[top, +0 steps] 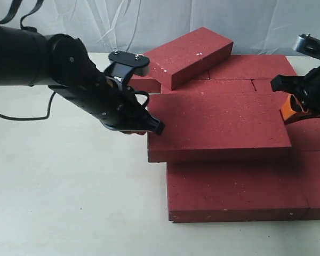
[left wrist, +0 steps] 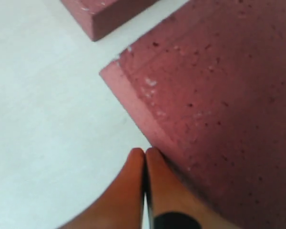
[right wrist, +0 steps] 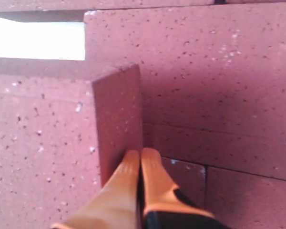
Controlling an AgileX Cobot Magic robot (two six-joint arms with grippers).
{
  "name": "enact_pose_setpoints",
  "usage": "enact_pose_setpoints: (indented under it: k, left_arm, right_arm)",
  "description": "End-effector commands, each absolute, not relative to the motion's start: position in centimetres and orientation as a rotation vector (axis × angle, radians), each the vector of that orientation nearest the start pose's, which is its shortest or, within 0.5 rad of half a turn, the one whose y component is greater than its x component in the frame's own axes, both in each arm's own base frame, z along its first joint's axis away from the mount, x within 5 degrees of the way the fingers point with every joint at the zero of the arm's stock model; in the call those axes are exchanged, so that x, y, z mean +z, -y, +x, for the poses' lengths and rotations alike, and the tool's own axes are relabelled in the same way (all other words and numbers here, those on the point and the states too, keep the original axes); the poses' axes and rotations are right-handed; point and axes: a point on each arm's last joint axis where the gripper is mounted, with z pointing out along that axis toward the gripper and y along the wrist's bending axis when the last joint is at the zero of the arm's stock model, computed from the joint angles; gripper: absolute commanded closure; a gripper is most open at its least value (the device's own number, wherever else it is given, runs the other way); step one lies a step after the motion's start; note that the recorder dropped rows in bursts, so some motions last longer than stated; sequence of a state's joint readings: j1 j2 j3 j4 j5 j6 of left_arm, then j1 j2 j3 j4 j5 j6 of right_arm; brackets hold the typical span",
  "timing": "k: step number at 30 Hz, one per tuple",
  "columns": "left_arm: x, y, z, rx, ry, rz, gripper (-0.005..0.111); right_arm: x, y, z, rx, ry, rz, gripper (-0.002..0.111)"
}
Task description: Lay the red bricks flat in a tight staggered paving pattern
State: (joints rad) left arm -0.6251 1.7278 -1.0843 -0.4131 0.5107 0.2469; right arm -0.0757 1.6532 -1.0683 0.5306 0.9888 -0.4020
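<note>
Several red bricks lie flat side by side on the right of the table. One more red brick is held up above them between my two grippers, overhanging to the left. My left gripper is shut, its orange fingertips touching that brick's left edge. At the same brick's right end stands my right gripper, also shut, its fingertips against the end face. Neither gripper has anything between its fingers. Another brick lies askew on top of the back row.
The pale table stretches left and in front of the bricks. A white cloth backdrop hangs behind. The left arm's black cable trails over the table at the left. A corner of the flat brick under the askew one shows in the left wrist view.
</note>
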Motion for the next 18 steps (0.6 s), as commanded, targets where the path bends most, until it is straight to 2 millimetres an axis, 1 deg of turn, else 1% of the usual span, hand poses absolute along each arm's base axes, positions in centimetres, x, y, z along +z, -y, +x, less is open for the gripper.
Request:
enact_pose_setpoints:
  k: [1,4,8,13,18]
  left_arm:
    - [21.4,20.3,28.9,-0.522,-2.551,0.611,0.107]
    - [21.3,19.5,29.4,-0.519,-2.568,0.572,0.107]
    - [21.3,18.6,29.8,-0.487,-2.574,0.572,0.107]
    - [21.2,16.8,30.8,-0.469,-2.601,0.502,0.107]
    - [21.0,14.7,31.5,-0.456,-2.645,0.431,0.107]
  right_arm:
    - [22.7,-3.7,30.7,0.659,-2.857,-0.169,0.109]
    - [23.2,-5.8,31.0,0.649,-2.827,-0.27,0.109]
    - [23.7,-7.8,31.3,0.629,-2.771,-0.346,0.109]
    - [24.2,-10.3,31.5,0.655,-2.738,-0.427,0.109]
    - [24.7,-13.3,31.9,0.68,-2.706,-0.505,0.109]
